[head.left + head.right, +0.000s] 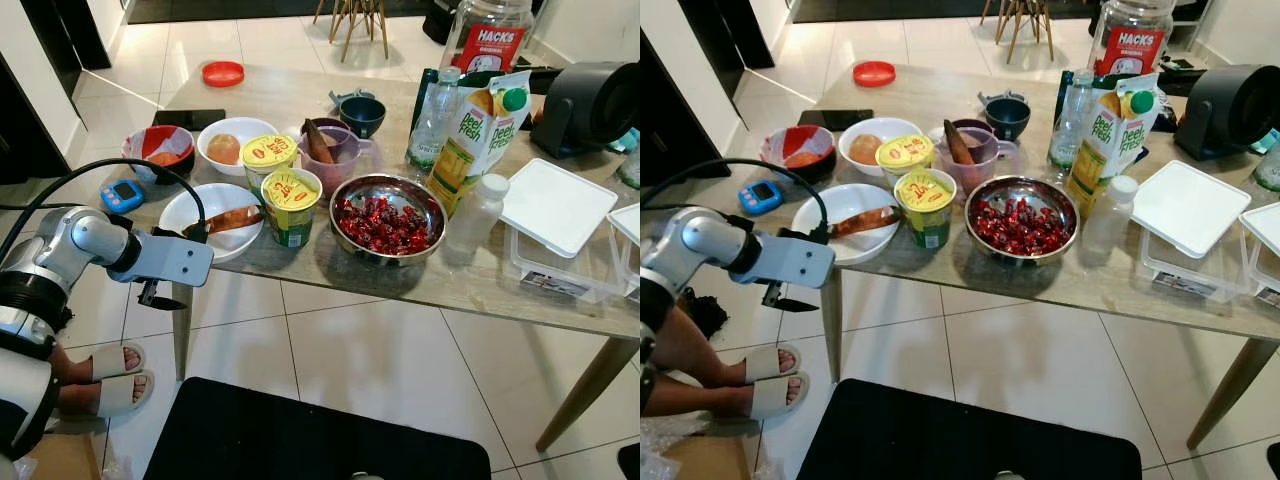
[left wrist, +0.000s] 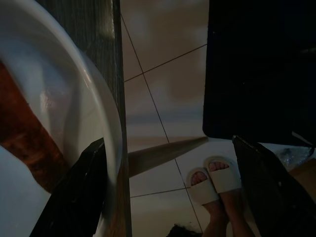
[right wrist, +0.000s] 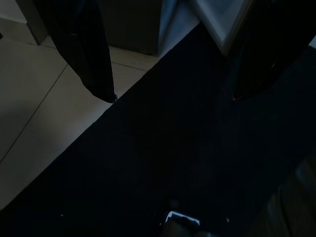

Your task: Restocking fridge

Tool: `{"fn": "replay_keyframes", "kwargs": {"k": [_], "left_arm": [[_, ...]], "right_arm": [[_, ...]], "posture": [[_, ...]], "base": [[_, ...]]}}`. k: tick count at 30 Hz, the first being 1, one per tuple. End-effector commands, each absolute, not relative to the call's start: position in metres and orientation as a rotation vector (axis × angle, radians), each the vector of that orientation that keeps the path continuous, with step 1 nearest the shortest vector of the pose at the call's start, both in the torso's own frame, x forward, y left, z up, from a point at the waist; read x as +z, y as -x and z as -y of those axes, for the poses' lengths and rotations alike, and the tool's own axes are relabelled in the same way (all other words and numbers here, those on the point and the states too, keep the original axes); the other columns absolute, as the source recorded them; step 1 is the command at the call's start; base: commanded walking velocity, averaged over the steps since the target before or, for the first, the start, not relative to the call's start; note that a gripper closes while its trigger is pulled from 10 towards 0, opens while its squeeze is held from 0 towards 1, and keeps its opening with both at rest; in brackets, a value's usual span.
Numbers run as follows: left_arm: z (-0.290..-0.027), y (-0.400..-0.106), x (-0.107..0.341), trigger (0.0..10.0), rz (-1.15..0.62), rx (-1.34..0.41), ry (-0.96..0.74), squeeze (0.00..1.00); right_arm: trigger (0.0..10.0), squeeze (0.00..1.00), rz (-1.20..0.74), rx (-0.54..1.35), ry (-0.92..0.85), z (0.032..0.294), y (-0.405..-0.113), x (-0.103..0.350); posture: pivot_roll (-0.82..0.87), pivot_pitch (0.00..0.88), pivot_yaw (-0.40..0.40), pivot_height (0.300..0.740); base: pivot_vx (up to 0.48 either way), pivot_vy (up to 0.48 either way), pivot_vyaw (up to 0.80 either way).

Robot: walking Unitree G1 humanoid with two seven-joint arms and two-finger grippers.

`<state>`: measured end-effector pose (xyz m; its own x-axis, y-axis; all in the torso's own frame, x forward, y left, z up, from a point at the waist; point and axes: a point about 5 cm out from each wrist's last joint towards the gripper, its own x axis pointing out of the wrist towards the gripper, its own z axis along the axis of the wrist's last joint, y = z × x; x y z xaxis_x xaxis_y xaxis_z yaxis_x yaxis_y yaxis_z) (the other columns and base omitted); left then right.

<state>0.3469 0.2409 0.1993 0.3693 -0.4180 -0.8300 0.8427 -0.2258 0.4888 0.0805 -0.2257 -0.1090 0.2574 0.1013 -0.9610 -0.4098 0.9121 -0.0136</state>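
- Left eye view: the left gripper (image 1: 197, 234) sits at the table's near-left corner, one finger over the rim of the white plate (image 1: 185, 210) that carries a brown sausage-like piece (image 1: 228, 219). At 3 o'clock from the plate stands a yellow-lidded cup (image 1: 291, 205), with a second yellow-lidded cup (image 1: 268, 157) at 12 o'clock of it. The steel bowl of red-wrapped sweets (image 1: 388, 218) sits further toward 3 o'clock.
- Right eye view: same layout. The plate lies close to the table (image 1: 970, 265) edge. A person's sandalled feet (image 1: 765, 377) stand on the floor at 7 o'clock from the plate, right below the arm.
- Left wrist view: the two black fingers (image 2: 76, 197) stand apart, one against the inner side of the plate's rim, the other hanging off the table over the tiles. The rim lies between them, not yet clamped.
- Right wrist view: dark; the right gripper (image 3: 168, 96) hangs idle over a black mat (image 3: 163, 163), fingers spread, holding nothing.
- Risk, judged: a one-sided rim pinch could tilt the shallow plate, so the piece rolls off.
- Risk: a pull toward 7 o'clock could drag the plate off the edge onto the feet below.
- Risk: a sweep toward 3 o'clock could knock over the near cup.
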Motion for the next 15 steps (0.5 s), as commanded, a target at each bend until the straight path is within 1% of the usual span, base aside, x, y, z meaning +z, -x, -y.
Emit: {"fn": "replay_keyframes", "kwargs": {"k": [1,4,12,13,15], "left_arm": [[-0.238,-0.348,0.191,10.0,-0.456,-1.244,-1.363,0.00],[-0.238,-0.351,0.190,10.0,-0.459,-1.223,-1.395,0.00],[-0.233,-0.361,0.197,10.0,-0.399,-1.132,-1.460,0.00],[-0.232,-0.362,0.197,0.0,-0.388,-1.126,-1.471,0.00],[-0.232,-0.362,0.197,0.0,-0.385,-1.127,-1.476,0.00]], "right_arm": [[10.0,0.00,-1.289,0.358,0.287,0.228,-0.071,-0.110],[10.0,0.00,-1.294,0.357,0.285,0.230,-0.068,-0.110],[10.0,0.00,-1.305,0.358,0.282,0.231,-0.060,-0.111],[10.0,0.00,-1.305,0.358,0.281,0.230,-0.060,-0.111],[10.0,0.00,-1.304,0.359,0.280,0.230,-0.060,-0.111]], "posture": [[-0.11,0.194,-0.025,0.740],[-0.11,0.199,-0.026,0.740],[-0.12,0.209,-0.024,0.740],[-0.12,0.209,-0.020,0.740],[-0.12,0.209,-0.020,0.740]], "base": [[0.000,0.000,0.00],[0.000,0.000,0.00],[0.000,0.000,0.00],[0.000,0.000,0.00],[0.000,0.000,0.00]]}}
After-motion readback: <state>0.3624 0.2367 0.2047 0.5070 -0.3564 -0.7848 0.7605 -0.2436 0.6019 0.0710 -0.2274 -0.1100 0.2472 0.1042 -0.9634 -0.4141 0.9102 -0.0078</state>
